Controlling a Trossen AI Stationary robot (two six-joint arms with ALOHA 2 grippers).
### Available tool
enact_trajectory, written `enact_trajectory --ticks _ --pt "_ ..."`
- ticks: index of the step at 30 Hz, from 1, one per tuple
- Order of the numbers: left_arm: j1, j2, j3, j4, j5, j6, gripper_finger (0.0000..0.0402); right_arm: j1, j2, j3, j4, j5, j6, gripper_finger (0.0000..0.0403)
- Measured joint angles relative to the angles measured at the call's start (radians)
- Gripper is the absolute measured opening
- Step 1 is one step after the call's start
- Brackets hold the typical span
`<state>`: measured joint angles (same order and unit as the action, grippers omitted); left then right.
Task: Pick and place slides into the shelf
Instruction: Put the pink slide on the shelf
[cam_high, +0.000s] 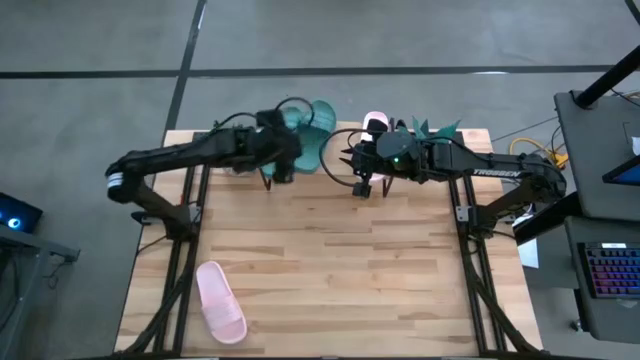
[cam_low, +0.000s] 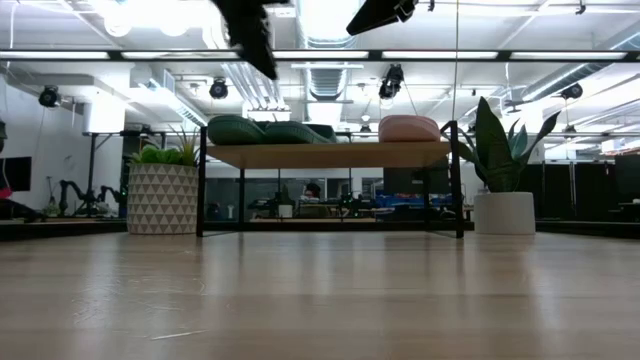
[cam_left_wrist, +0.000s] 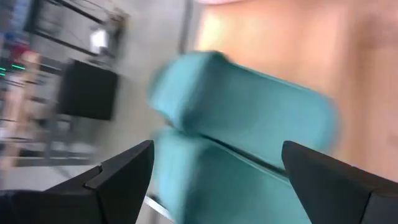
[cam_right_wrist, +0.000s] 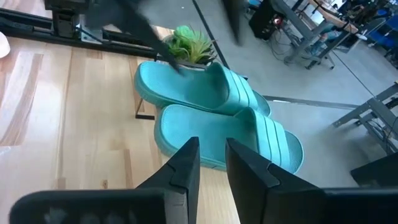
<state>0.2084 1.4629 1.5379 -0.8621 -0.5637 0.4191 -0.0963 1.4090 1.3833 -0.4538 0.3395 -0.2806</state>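
Observation:
Two dark teal slides (cam_right_wrist: 217, 112) lie side by side on the shelf (cam_low: 330, 153), with a pale pink slide (cam_low: 408, 128) at the shelf's right end. In the high view the teal pair (cam_high: 312, 128) and that pink slide (cam_high: 375, 122) sit at the table's far edge. A second pink slide (cam_high: 220, 302) lies sole down near the table's near left corner. My left gripper (cam_left_wrist: 214, 152) is wide open above the teal pair, touching nothing. My right gripper (cam_right_wrist: 212, 146) hovers empty above the shelf (cam_high: 362, 185), its fingers drawn together to a narrow gap.
A small green plant (cam_right_wrist: 189, 43) stands by the shelf's left end and a tall-leaved plant in a white pot (cam_low: 505, 210) by its right. Bare wooden tabletop (cam_high: 340, 280) stretches between the shelf and the near edge. Both grippers show at the top of the low view (cam_low: 255, 40).

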Motion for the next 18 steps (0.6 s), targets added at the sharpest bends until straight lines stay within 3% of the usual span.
enact_trajectory --ticks 6,11,18 --pt "-0.137 -0.09 -0.005 -0.301 0.025 -0.27 0.0336 0.0 0.0 0.0 0.001 0.0 -0.002 0.0074" --pt "-0.231 -0.125 -0.005 -0.409 0.07 -0.454 0.0336 0.0 0.0 0.0 0.0 0.0 0.0 0.0077" --pt "-0.286 -0.136 -0.008 -0.611 0.381 -0.781 0.0336 0.0 0.0 0.0 -0.024 0.0 0.051 0.0068"
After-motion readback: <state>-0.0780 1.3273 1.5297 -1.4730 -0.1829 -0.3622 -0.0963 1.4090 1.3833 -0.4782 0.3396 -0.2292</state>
